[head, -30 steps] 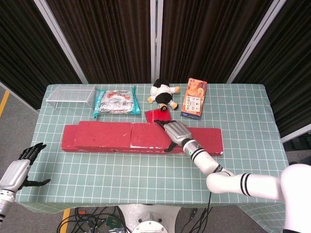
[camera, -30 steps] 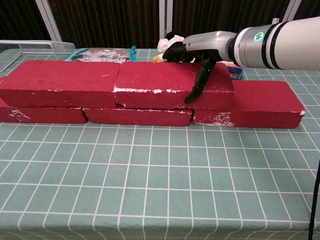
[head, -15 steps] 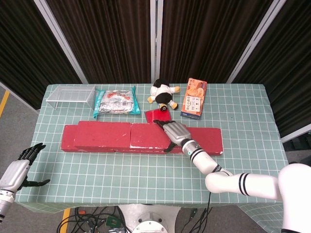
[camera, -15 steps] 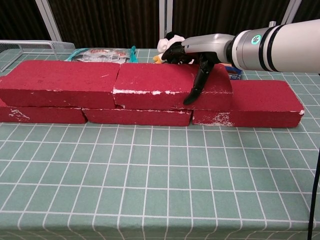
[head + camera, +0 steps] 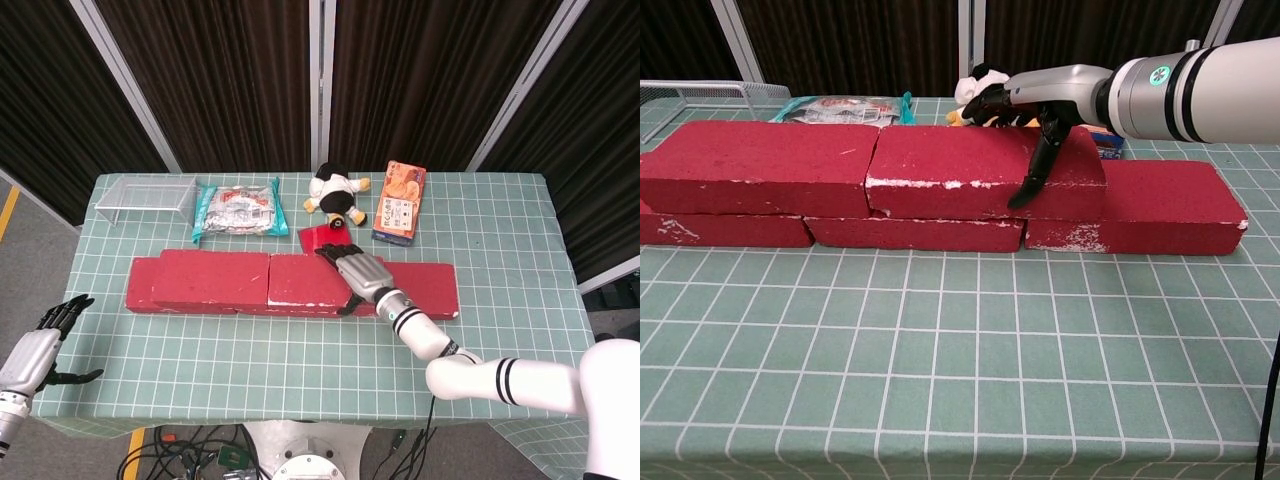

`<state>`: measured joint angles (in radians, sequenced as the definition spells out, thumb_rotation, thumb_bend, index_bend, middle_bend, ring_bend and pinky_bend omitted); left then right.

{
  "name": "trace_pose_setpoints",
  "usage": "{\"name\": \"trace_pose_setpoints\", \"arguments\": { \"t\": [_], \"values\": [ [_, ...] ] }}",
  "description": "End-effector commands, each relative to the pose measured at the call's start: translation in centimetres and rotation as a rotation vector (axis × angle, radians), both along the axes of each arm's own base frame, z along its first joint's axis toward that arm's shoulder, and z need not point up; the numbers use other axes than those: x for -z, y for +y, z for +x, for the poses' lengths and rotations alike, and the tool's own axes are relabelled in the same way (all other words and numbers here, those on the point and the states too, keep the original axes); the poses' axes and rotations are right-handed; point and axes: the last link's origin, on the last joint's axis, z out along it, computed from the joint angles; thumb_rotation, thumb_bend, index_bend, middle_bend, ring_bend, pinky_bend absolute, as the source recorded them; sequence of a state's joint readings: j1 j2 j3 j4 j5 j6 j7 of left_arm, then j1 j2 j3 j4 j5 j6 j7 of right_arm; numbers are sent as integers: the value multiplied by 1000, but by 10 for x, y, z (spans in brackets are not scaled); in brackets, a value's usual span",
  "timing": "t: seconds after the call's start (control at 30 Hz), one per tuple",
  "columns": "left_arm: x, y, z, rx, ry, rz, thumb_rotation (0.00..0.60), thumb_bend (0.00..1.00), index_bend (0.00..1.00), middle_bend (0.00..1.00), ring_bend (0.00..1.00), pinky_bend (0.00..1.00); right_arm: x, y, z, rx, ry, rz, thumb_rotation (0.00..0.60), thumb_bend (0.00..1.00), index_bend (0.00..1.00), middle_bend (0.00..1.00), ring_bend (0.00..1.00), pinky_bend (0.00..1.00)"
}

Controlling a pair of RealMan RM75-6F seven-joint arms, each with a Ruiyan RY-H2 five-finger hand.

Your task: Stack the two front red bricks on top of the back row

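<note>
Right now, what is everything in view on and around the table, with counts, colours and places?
Red bricks: five, red; three in a bottom row, two stacked on top.
Wire rack: one, clear or silvery, back left corner.
Snack packet: one, teal and silver, beside the rack.
Plush toy: one, black, white and yellow, back centre.
Small red piece: one, behind the bricks, below the toy.
Orange box: one, right of the toy.
Table mat: green, white grid.
Left robot hand: off the table's front left corner, holding nothing.
Right robot hand: grips the right upper brick's right end.
</note>
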<state>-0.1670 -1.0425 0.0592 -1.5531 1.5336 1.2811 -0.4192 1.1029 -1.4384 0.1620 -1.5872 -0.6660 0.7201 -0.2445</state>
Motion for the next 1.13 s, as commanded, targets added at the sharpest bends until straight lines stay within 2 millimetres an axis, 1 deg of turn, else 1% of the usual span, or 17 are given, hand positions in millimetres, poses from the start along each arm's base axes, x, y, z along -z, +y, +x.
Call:
{"name": "trace_pose_setpoints", "arguments": {
  "t": [0.03,0.17,0.27,0.3,0.37,0.4,0.47,0.5,0.57,0.63,0.7,0.73,0.9,1.0,1.13],
  "values": [
    [-1,0,1,2,1,4,600,35,66,0,0,0,-9,4,0,-8,-9,-11,600,0,0,0,0,0],
    [-5,-1,2,6,5,21,600,35,66,0,0,0,-37,15,-7,-31,-24,-63,600,0,0,0,0,0],
    [-9,0,3,16,10,45,600,35,65,0,0,0,-70,28,-20,-46,-31,-131,600,0,0,0,0,0],
    [-10,0,4,22,14,59,600,35,65,0,0,0,-84,34,-28,-59,-26,-174,600,0,0,0,0,0],
    [-10,-1,5,29,24,80,600,35,65,0,0,0,-104,45,-42,-88,-7,-250,600,0,0,0,0,0],
    [-10,-2,5,31,31,89,600,35,65,0,0,0,-116,53,-53,-102,6,-297,600,0,0,0,0,0],
    [-10,-3,6,29,37,97,600,35,66,0,0,0,-132,67,-71,-111,29,-350,600,0,0,0,0,0],
    [-10,-4,7,31,42,103,600,35,66,0,0,0,-141,77,-84,-114,50,-378,600,0,0,0,0,0],
    [-11,-7,8,37,61,112,600,35,66,0,0,0,-152,91,-104,-111,90,-415,600,0,0,0,0,0],
    [-11,-9,9,56,89,128,600,33,66,0,0,0,-160,108,-127,-106,136,-459,600,0,0,0,0,0],
    [-12,-12,10,75,109,144,600,25,66,0,0,0,-164,122,-145,-98,171,-500,600,0,0,0,0,0],
    [-11,-14,11,83,117,152,600,22,66,0,0,0,-165,131,-157,-89,187,-525,600,0,0,0,0,0],
    [-9,-26,11,98,171,163,600,15,66,0,0,0,-162,165,-194,-36,204,-601,600,0,0,0,0,0],
    [-7,-33,12,107,211,170,600,15,65,0,0,0,-159,181,-209,-10,206,-622,600,0,0,0,0,0],
    [-3,-41,13,110,235,175,600,15,65,0,0,0,-155,197,-223,17,189,-634,600,0,0,0,0,0]
  ]
}}
